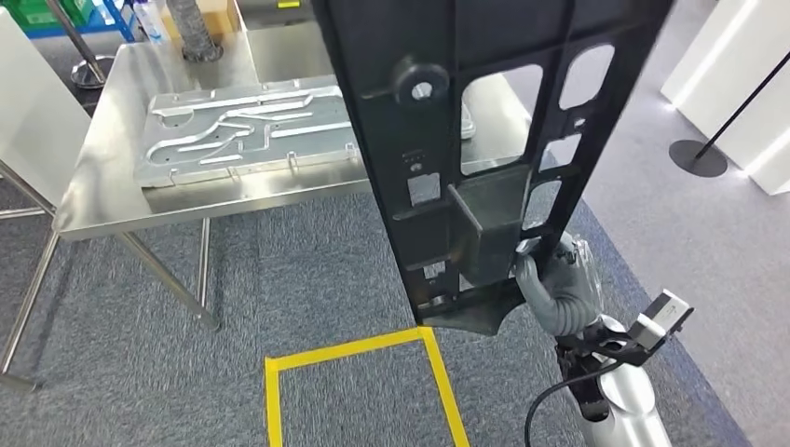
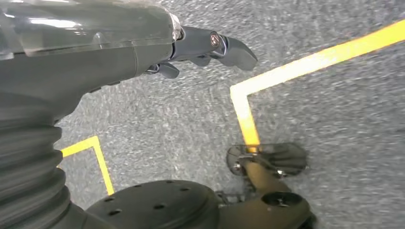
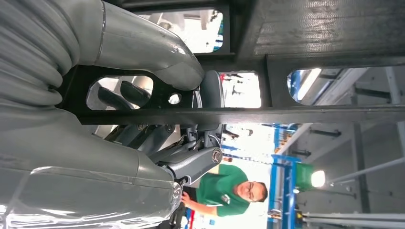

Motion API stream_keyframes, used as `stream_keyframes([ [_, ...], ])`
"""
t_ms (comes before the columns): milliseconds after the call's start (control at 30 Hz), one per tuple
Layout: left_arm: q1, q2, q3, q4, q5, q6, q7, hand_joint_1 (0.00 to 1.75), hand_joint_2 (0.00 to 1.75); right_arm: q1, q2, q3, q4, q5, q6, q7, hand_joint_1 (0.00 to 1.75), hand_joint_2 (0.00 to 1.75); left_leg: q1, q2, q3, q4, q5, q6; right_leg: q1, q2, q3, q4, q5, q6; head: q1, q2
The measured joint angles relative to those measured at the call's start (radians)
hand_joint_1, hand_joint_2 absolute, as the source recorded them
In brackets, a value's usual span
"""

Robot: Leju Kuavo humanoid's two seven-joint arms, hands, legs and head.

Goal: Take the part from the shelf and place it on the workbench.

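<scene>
- Near the middle of the head view, a long black plastic part [image 1: 484,140] stood almost upright and slightly tilted, its lower end held by the right hand [image 1: 557,284], probably so its length cleared the floor while it was carried.
- Its ribbed frame had several cut-out windows, and the grey fingers [image 1: 533,279] wrapped around the edge near a box-shaped pocket, a spot that likely gave a firm grip.
- From the right wrist view, the thumb [image 3: 157,57] lay over one bar of the part while darker fingers curled behind it, clamping the frame between them.
- Beyond the part stood the steel surface [image 1: 121,200], well apart from the part, so placing was not yet done.
- On that surface lay a silver stamped metal plate [image 1: 247,135], leaving bare steel beside it where the part could probably be set down.
- On the grey carpet lay a yellow tape outline [image 1: 354,352].
- The left hand [image 2: 210,47] hung over the carpet, holding nothing, its fingers loosely extended and slightly apart.
- A person in a green top [image 3: 224,188] was visible past the part's edge.
</scene>
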Motion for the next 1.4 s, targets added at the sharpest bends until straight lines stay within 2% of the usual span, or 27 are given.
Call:
stream_keyframes([
  [67,0.003,0.0,0.0,0.0,0.003,0.0,0.0,0.0,1.75,-0.002,0.0,0.0,0.002,0.0,0.0,0.004,1.75,1.75,0.001,-0.003,0.025,0.0,-0.023,-0.003,-0.007,-0.001,-0.055,0.007,-0.041,0.01,0.0,0.0],
  [100,0.006,0.0,0.001,0.0,0.004,0.0,-0.001,0.0,1.75,-0.004,0.0,0.0,0.002,0.0,0.0,0.005,1.75,1.75,0.001,-0.005,0.04,0.001,-0.036,-0.005,-0.011,-0.001,-0.064,-0.026,-0.03,0.015,0.0,0.0],
  [133,0.009,-0.001,0.001,0.0,0.006,0.0,-0.001,0.0,1.75,-0.006,0.0,0.0,0.002,0.0,0.001,0.006,1.75,1.75,0.002,-0.006,0.056,0.001,-0.05,-0.008,-0.014,-0.002,-0.065,-0.077,0.015,0.018,0.0,0.0],
  [167,0.011,-0.001,0.001,0.0,0.006,0.0,-0.002,0.0,1.75,-0.006,0.0,0.0,0.002,0.0,0.001,0.006,1.75,1.75,0.001,-0.006,0.072,0.004,-0.065,-0.013,-0.016,-0.004,-0.063,-0.129,0.085,0.018,0.0,0.0],
  [233,0.012,-0.001,0.001,0.0,0.007,0.0,-0.003,0.0,1.75,-0.008,0.0,0.001,0.005,0.0,0.002,0.008,1.75,1.75,0.001,-0.008,0.092,0.005,-0.093,-0.025,-0.012,-0.007,-0.055,-0.193,0.184,0.006,0.0,0.0],
  [267,0.012,-0.001,0.001,0.0,0.007,0.0,-0.003,0.0,1.75,-0.009,0.0,0.001,0.006,0.0,0.002,0.009,1.75,1.75,0.001,-0.008,0.099,0.012,-0.1,-0.031,-0.009,-0.007,-0.051,-0.2,0.199,-0.003,0.0,0.0],
  [333,0.008,-0.001,0.002,0.0,0.008,0.001,-0.003,0.0,1.75,-0.014,0.0,0.002,0.006,0.0,0.004,0.009,1.75,1.75,0.006,-0.007,0.091,0.049,-0.097,-0.042,-0.005,-0.003,-0.034,-0.203,0.183,-0.02,0.0,0.0],
  [367,0.007,-0.002,0.002,0.0,0.009,0.002,-0.003,0.0,1.75,-0.017,-0.001,0.002,0.005,-0.001,0.005,0.009,1.75,1.75,0.008,-0.005,0.074,0.089,-0.09,-0.048,-0.006,-0.002,-0.023,-0.204,0.173,-0.028,0.0,0.0],
  [433,0.004,-0.002,0.002,0.0,0.01,0.003,-0.003,0.0,1.75,-0.021,-0.004,0.002,0.005,-0.002,0.006,0.009,1.75,1.75,0.013,-0.001,0.005,0.199,-0.094,-0.057,-0.006,-0.002,0.004,-0.207,0.153,-0.038,0.0,0.0],
  [500,0.006,-0.002,0.002,0.0,0.01,0.003,-0.005,0.0,1.75,-0.023,-0.005,0.002,0.005,-0.004,0.007,0.008,1.75,1.75,0.018,0.001,-0.087,0.302,-0.146,-0.065,-0.006,-0.002,0.034,-0.21,0.127,-0.041,0.0,0.0],
  [567,0.008,-0.003,0.003,0.0,0.01,0.003,-0.009,0.0,1.75,-0.022,-0.005,0.002,0.006,-0.006,0.007,0.009,1.75,1.75,0.021,0.003,-0.15,0.323,-0.202,-0.068,-0.008,0.0,0.069,-0.212,0.099,-0.039,0.0,0.0],
  [600,0.008,-0.003,0.003,0.0,0.01,0.003,-0.01,0.0,1.75,-0.022,-0.005,0.002,0.006,-0.007,0.007,0.009,1.75,1.75,0.022,0.004,-0.164,0.296,-0.203,-0.066,-0.009,0.0,0.09,-0.212,0.083,-0.037,0.0,0.0],
  [633,0.009,-0.003,0.003,0.0,0.009,0.002,-0.011,0.0,1.75,-0.022,-0.005,0.002,0.006,-0.007,0.007,0.009,1.75,1.75,0.021,0.005,-0.168,0.248,-0.169,-0.062,-0.01,0.0,0.111,-0.213,0.067,-0.035,0.0,0.0],
  [733,0.014,-0.003,0.004,0.001,0.009,0.002,-0.012,0.0,1.75,-0.018,-0.005,0.002,0.008,-0.008,0.006,0.007,1.75,1.75,0.014,0.008,-0.17,0.092,0.044,-0.048,-0.008,0.003,0.159,-0.22,0.023,-0.021,0.0,0.0],
  [767,0.013,-0.003,0.004,0.001,0.009,0.002,-0.011,0.0,1.75,-0.017,-0.005,0.002,0.008,-0.008,0.006,0.007,1.75,1.75,0.011,0.007,-0.167,0.071,0.083,-0.045,-0.007,0.005,0.17,-0.226,0.013,-0.014,0.0,0.0],
  [867,0.007,-0.006,0.004,0.001,0.009,0.0,-0.008,0.0,1.75,-0.022,-0.004,0.002,0.008,-0.004,0.006,0.007,1.75,1.75,0.014,0.006,-0.138,0.053,0.08,-0.035,-0.007,0.004,0.204,-0.253,-0.004,0.005,0.0,0.0],
  [900,0.006,-0.008,0.004,0.001,0.009,-0.002,-0.008,0.0,1.75,-0.028,-0.001,0.001,0.009,0.003,0.005,0.006,1.75,1.75,0.016,0.006,-0.126,0.043,0.074,-0.03,-0.007,0.001,0.197,-0.234,-0.015,0.009,0.0,0.0],
  [933,0.005,-0.009,0.004,0.001,0.009,-0.007,-0.008,0.0,1.75,-0.036,0.002,0.001,0.011,0.012,0.004,0.006,1.75,1.75,0.018,0.007,-0.114,0.036,0.068,-0.025,-0.007,-0.001,0.169,-0.186,-0.032,0.011,0.0,0.0],
  [1000,0.005,-0.01,0.004,0.001,0.009,-0.019,-0.011,0.0,1.75,-0.061,0.007,0.0,0.023,0.041,0.0,0.007,1.75,1.75,0.015,0.006,-0.097,0.031,0.05,-0.019,-0.005,-0.002,0.059,-0.031,-0.066,0.013,0.0,0.0],
  [1033,0.005,-0.01,0.004,0.001,0.007,-0.024,-0.012,0.0,1.75,-0.08,0.007,0.0,0.036,0.058,-0.001,0.008,1.75,1.75,0.013,0.006,-0.087,0.031,0.04,-0.018,-0.004,-0.002,0.001,0.031,-0.067,0.013,0.0,0.0],
  [1067,0.004,-0.01,0.004,0.001,0.004,-0.028,-0.012,0.0,1.75,-0.108,0.008,-0.001,0.057,0.078,-0.002,0.01,1.75,1.75,0.011,0.006,-0.075,0.031,0.029,-0.017,-0.003,-0.002,-0.043,0.059,-0.044,0.013,0.0,0.0],
  [1100,0.004,-0.009,0.004,0.001,0.0,-0.031,-0.012,0.0,1.75,-0.144,0.008,-0.002,0.083,0.102,-0.003,0.013,1.75,1.75,0.009,0.005,-0.059,0.032,0.017,-0.016,-0.001,-0.002,-0.068,0.047,0.0,0.011,0.0,0.0],
  [1167,0.003,-0.01,0.003,0.002,-0.009,-0.035,-0.014,0.0,1.75,-0.243,0.008,-0.001,0.154,0.171,-0.007,0.015,1.75,1.75,0.006,0.006,-0.028,0.033,-0.007,-0.016,0.004,0.0,-0.073,-0.065,0.129,0.0,0.0,0.0],
  [1200,0.0,-0.01,0.003,0.002,-0.013,-0.036,-0.017,0.0,1.75,-0.311,0.009,0.002,0.205,0.22,-0.011,0.013,1.75,1.75,0.003,0.007,-0.018,0.036,-0.017,-0.018,0.008,0.002,-0.068,-0.123,0.176,-0.007,0.0,0.0],
  [1233,-0.005,-0.011,0.003,0.003,-0.017,-0.037,-0.02,0.0,1.75,-0.395,0.01,0.01,0.27,0.283,-0.02,0.009,1.75,1.75,0.0,0.008,-0.016,0.039,-0.025,-0.02,0.012,0.004,-0.065,-0.164,0.203,-0.015,0.0,0.0],
  [1300,-0.015,-0.011,0.001,0.004,-0.024,-0.037,-0.025,0.0,1.75,-0.589,0.012,0.049,0.424,0.437,-0.059,-0.002,1.75,1.75,-0.003,0.013,-0.02,0.043,-0.032,-0.028,0.016,0.008,-0.068,-0.19,0.207,-0.027,0.001,0.0],
  [1400,-0.027,-0.007,-0.001,0.004,-0.033,-0.036,-0.031,0.0,1.75,-0.874,0.001,0.174,0.67,0.701,-0.16,-0.005,1.75,1.75,-0.004,0.017,-0.034,0.069,-0.05,-0.043,0.006,0.01,-0.061,-0.203,0.205,-0.04,0.0,0.0],
])
